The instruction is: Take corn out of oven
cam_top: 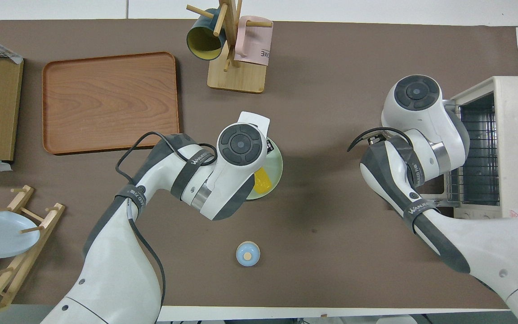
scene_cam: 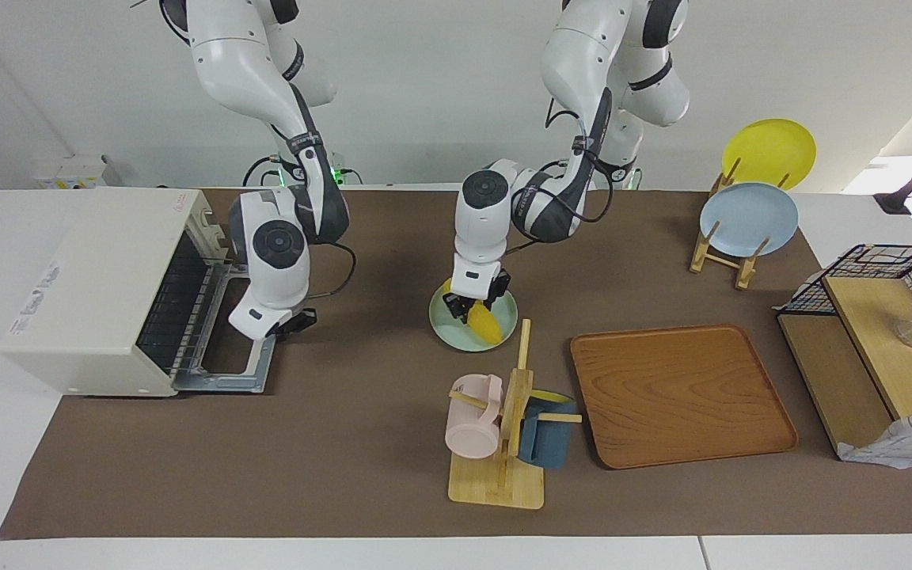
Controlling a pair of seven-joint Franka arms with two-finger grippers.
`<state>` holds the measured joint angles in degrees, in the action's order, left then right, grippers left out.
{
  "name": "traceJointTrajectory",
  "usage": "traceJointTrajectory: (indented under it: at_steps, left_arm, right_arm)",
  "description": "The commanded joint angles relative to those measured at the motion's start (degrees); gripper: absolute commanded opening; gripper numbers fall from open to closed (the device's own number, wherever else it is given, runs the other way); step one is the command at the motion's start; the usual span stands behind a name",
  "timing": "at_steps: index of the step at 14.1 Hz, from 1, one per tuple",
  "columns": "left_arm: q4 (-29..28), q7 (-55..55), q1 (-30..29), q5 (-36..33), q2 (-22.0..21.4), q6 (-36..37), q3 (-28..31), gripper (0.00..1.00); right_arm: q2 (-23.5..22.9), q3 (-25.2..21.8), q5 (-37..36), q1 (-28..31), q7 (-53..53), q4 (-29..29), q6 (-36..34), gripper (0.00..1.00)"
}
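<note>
**Corn on green plate, left gripper at it, oven open**

Mug rack sits closest to the table edge farthest from the robots, mid-table, with a pink mug and a dark blue mug hung on its pegs. Wooden tray lies beside it, toward the left arm's end.

Corn lies on the pale green plate at mid-table, nearer the robots than the mug rack. It is out of the oven and well apart from it. Left gripper is down over the plate with its fingers right at the corn's end; can't tell whether they are clamped on it or spread.

Oven stands at the right arm's end of the table, door folded down flat, rack visible inside, nothing seen on it. Right gripper hangs over the open door, just in front of the oven mouth, holding nothing visible; finger state can't be told.

Small blue knob-topped lid or cap sits on the mat near the robots' edge. Plate stand with a light blue plate and a yellow plate is in the corner near the left arm's base. Wire basket and wooden boards occupy the left arm's end.
</note>
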<state>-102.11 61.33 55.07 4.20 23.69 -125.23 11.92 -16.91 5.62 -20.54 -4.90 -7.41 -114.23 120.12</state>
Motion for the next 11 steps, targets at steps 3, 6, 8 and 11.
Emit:
traceJointTrajectory:
  at_steps: [3,6,8,11]
  left_arm:
    - [5.9,-20.4,-13.7,-3.2,-1.8,12.0,0.9,0.0]
    - [6.7,-42.4,-25.0,-3.1,-1.3,10.0,0.9,0.01]
    - [6.1,-54.0,-31.2,-2.5,-0.5,4.0,0.8,0.03]
    - [6.0,-57.0,-33.9,-2.4,0.3,1.6,0.8,0.17]
  right_arm:
    - [2.1,-0.3,-4.5,0.9,4.4,6.3,-9.7,0.0]
    - [6.9,-0.2,-3.1,3.9,9.6,6.5,-12.3,0.0]
    - [9.7,-0.3,0.6,5.6,12.6,6.6,-13.9,0.0]
    - [13.6,-0.3,3.6,9.5,17.9,6.5,-17.7,0.03]
